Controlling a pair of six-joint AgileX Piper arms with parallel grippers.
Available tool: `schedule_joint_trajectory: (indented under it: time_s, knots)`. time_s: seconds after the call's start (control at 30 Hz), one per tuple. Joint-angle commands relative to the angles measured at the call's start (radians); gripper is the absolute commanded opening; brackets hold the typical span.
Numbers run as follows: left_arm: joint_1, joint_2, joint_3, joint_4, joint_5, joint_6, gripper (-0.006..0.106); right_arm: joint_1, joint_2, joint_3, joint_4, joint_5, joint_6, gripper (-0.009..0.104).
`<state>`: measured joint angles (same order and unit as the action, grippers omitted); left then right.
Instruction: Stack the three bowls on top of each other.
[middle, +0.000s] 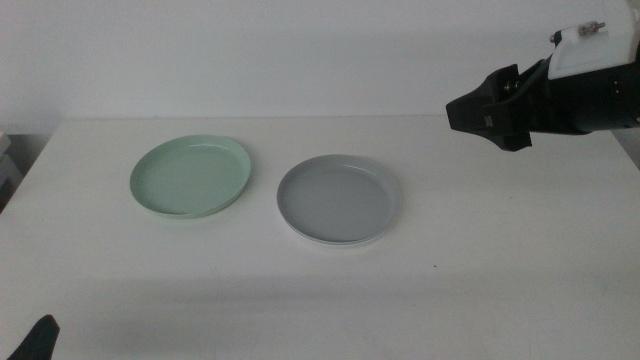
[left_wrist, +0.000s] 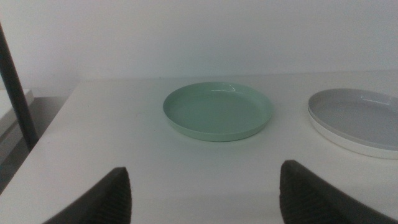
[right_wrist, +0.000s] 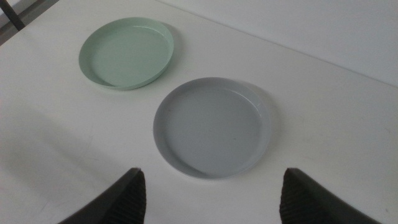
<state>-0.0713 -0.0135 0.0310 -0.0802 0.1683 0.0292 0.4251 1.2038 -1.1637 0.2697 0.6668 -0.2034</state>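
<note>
The mint green bowl (middle: 190, 177) sits on the table left of centre. The grey bowl (middle: 338, 197) rests inside the white bowl (middle: 330, 241), of which only the rim shows beneath it. My right gripper (middle: 460, 110) hangs open and empty in the air, to the right of the stack and above it. In the right wrist view (right_wrist: 212, 174) its jaws stand wide apart before the grey bowl (right_wrist: 211, 126) and the mint bowl (right_wrist: 126, 53). My left gripper (middle: 40, 335) waits at the bottom left, open (left_wrist: 205, 169), facing the mint bowl (left_wrist: 217, 111).
The white table (middle: 480, 280) ends at a pale wall behind. A dark post (left_wrist: 15, 87) stands off the table's left side in the left wrist view.
</note>
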Motion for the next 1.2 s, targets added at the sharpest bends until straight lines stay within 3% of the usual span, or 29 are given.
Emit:
schedule_joint_trajectory:
  time_s: [0.0, 0.17, 0.37, 0.83, 1.17]
  knots:
    - [0.001, -0.014, -0.005, 0.0, -0.08, -0.004, 0.079, 0.002, -0.023, -0.022, 0.002, -0.058, -0.017, 0.054]
    - [0.045, 0.039, -0.067, -0.025, -0.084, -0.019, 0.079, 0.002, -0.023, -0.022, 0.002, -0.058, -0.019, 0.054]
    - [0.144, 0.36, -0.323, -0.067, 0.004, -0.04, 0.079, 0.002, -0.023, -0.022, 0.002, -0.058, -0.019, 0.054]
    - [0.15, 1.077, -1.021, -0.11, 0.515, -0.04, 0.079, 0.002, -0.023, -0.022, 0.002, -0.058, -0.02, 0.054]
    - [0.152, 1.421, -1.102, -0.15, 0.289, -0.047, 0.079, 0.002, -0.023, -0.022, 0.002, -0.058, -0.02, 0.054]
